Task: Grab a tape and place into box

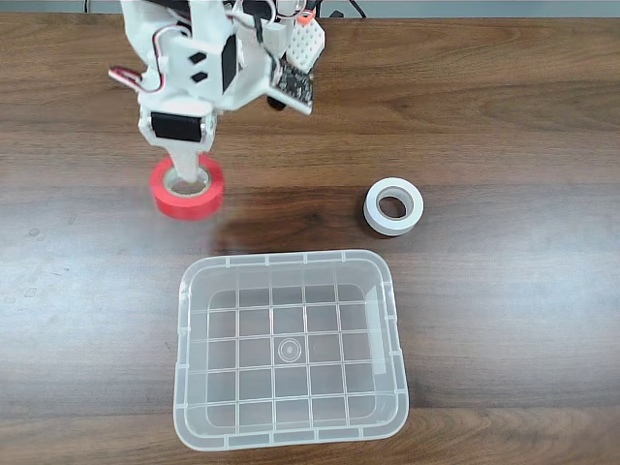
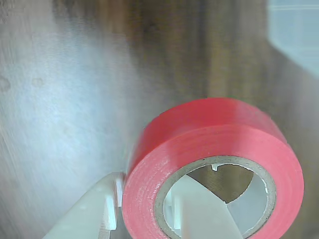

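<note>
The red tape (image 1: 187,189) is held in the air above the wooden table, left of centre in the fixed view and above the box's left corner. My gripper (image 1: 184,176) holds it from above, at a slight tilt. In the wrist view one white finger (image 2: 94,214) sits against the outside of the tape (image 2: 209,134), and the other finger (image 2: 199,211) is inside the grey-beige core, so the roll's wall is pinched between them. My gripper (image 2: 149,204) is shut on that wall. The clear plastic box (image 1: 291,426) stands empty at the front of the table, just below the tape.
A white tape roll (image 1: 393,206) lies to the right of the red one, above the box's right corner. The arm's body and a circuit board (image 1: 291,89) hang over the far edge of the table. Bare wood surrounds the box.
</note>
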